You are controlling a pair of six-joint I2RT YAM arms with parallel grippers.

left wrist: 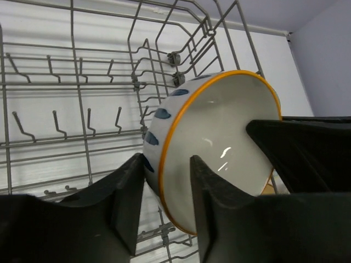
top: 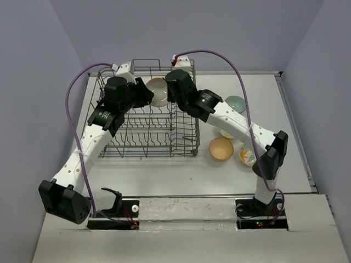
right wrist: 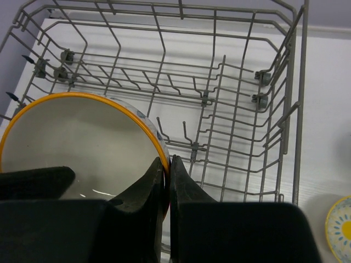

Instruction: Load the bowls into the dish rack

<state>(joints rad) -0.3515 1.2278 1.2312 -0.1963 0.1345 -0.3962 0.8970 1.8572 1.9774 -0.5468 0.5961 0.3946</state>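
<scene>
Floral bowl (top: 159, 92), upper centre above dish rack (top: 143, 132): right gripper (right wrist: 166, 162) pinches rim; left gripper (left wrist: 164, 167) straddles it, clamp unclear. Confirm both before releasing.

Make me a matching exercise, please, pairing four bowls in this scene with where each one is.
Things:
1. orange-rimmed bowl
2. teal bowl
3. tan bowl
4. yellow-patterned bowl

Places:
A. on the table, just right of the dish rack's near right corner
B. on the table, farthest back, right of the rack
C. gripped by the right gripper over the rack
D. on the table, just right of the tan bowl

Pairs: 1-C, 2-B, 3-A, 4-D
</scene>
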